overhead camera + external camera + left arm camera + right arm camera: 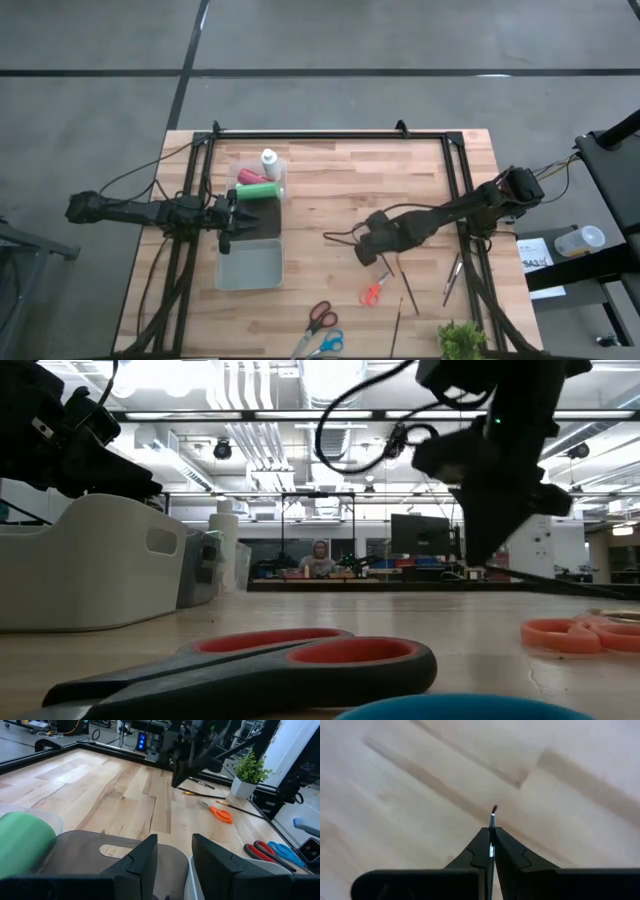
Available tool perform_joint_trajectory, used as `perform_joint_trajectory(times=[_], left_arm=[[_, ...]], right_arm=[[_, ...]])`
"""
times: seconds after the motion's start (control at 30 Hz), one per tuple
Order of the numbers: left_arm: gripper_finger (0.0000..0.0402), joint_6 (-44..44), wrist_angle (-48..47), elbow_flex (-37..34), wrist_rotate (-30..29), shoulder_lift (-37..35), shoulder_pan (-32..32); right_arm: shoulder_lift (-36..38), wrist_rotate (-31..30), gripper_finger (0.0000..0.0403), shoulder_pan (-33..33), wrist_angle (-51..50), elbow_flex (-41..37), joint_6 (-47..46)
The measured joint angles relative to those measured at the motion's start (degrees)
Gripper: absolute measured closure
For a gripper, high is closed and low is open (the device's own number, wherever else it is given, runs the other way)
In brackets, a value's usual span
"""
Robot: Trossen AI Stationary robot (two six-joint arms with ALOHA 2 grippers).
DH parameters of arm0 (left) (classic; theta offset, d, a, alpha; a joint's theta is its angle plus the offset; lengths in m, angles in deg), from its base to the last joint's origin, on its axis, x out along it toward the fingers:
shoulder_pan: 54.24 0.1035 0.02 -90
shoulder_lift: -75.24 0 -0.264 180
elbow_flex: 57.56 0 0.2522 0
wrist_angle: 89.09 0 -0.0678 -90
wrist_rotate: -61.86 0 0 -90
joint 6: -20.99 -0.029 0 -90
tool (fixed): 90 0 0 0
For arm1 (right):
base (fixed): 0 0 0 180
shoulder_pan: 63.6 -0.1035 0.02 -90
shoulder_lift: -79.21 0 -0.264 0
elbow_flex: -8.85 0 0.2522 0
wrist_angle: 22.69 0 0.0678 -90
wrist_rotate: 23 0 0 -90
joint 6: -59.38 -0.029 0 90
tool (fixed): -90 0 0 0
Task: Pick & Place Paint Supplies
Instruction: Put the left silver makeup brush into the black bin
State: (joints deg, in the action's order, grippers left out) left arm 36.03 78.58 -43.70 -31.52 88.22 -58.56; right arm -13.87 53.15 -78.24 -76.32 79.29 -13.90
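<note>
High view: pale butcher-block wooden desk [330, 190] inside a black tube frame. Left pincer [228, 218] hangs, fingers apart and empty, over two bins: a dark grey plastic bin [258, 214] and, just beside it, a light grey plastic bin [250, 264]. A green paint bottle [259, 190] lies in a clear tray with a red paint bottle [249, 176]; a white paint bottle [269, 160] stands next to them. Right pincer [378, 250] sits mid-desk. Loose thin black-handled brushes [409, 292] lie near orange-handled scissors [374, 292].

Low view: red-handled scissors [290, 660] fill the foreground; the light bin stands at left. Behind the desk is an open workshop hall with ceiling strip lights, and a seated person far off.

Left wrist view: fingers [145, 855] partly open above the dark bin; a small potted green plant [247, 775] stands at the desk's corner.

Right wrist view: fingers pinched shut on a thin paintbrush [492, 822], metal ferrule and bristle tip poking out over bare wood.

Risk, as a judgement: so slender a grip near the tip may let the brush pivot or slip in transit, and its long handle could catch a bin rim.
</note>
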Motion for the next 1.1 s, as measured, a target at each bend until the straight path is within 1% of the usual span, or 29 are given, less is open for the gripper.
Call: perform_joint_trajectory(times=[0.17, 0.3, 0.5, 0.6, 0.7, 0.87, 1.0, 1.1], left_arm=[[0.0272, 0.00, 0.00, 0.02, -0.01, 0.00, -0.01], [0.0272, 0.00, 0.00, 0.01, -0.02, 0.00, 0.00], [0.0272, 0.00, 0.00, 0.02, -0.02, 0.00, 0.00], [0.0272, 0.00, 0.00, 0.02, -0.01, 0.00, 0.00], [0.0272, 0.00, 0.00, 0.01, -0.01, 0.00, -0.01], [0.0272, 0.00, 0.00, 0.00, -0.01, 0.00, -0.02], [0.0272, 0.00, 0.00, 0.02, 0.00, 0.00, -0.02], [0.0272, 0.00, 0.00, 0.01, -0.02, 0.00, 0.00]], right_arm=[[3.68, -4.77, 0.0390, 0.66, 1.29, 0.12, 3.40], [6.36, -8.68, 0.0390, 1.35, 5.43, 0.12, 9.26], [8.29, -15.55, 0.0390, 1.67, 18.30, 0.20, 23.71], [8.16, -17.78, 0.0390, 2.02, 24.84, 0.20, 31.26], [7.61, -17.81, 0.0390, 2.77, 30.97, 0.22, 38.21], [6.31, -17.68, 0.0390, 4.02, 38.49, 0.20, 45.89], [5.01, -17.63, 0.0390, 4.25, 48.37, 0.05, 53.14], [3.83, -15.89, 0.0390, 4.26, 56.90, -0.08, 59.97]])
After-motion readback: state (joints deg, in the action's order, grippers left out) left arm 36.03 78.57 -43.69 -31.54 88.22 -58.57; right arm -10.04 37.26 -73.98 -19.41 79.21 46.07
